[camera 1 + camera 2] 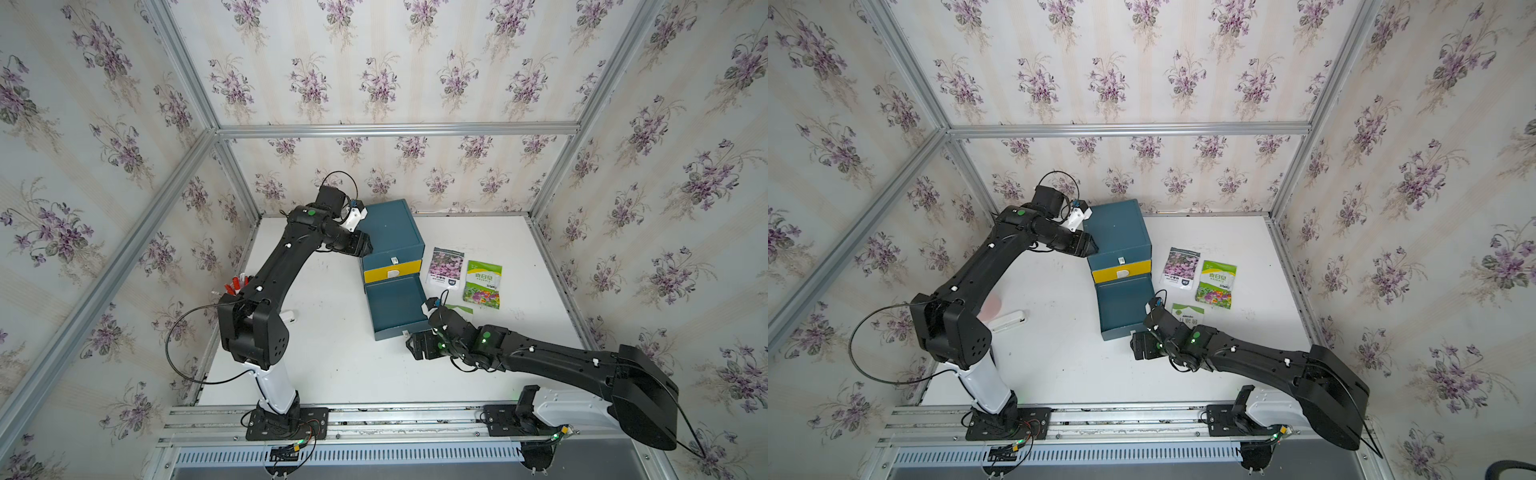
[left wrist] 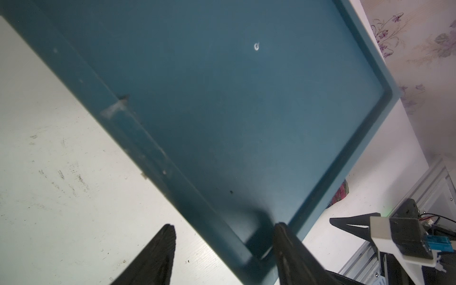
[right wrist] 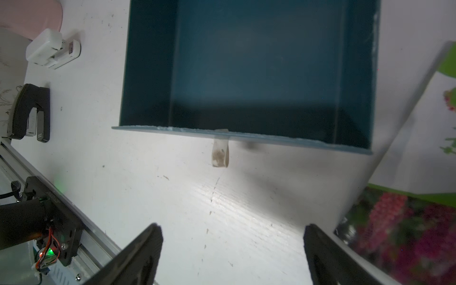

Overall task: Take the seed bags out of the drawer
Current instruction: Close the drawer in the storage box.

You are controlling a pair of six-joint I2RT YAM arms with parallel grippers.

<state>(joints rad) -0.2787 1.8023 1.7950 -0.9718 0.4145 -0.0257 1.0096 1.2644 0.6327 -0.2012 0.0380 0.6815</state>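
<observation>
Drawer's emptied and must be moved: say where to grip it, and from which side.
Grip the pale loop tab at mid-front of the drawer, right claw coming straight from the front. It alone juts out narrow; the front panel is wide and flat.

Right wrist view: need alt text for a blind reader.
An empty teal drawer, pulled open on a white table, with a pale pull tab on its front. The right tool hangs open before it, holding nothing; a seed bag with pink flowers lies beside.
</observation>
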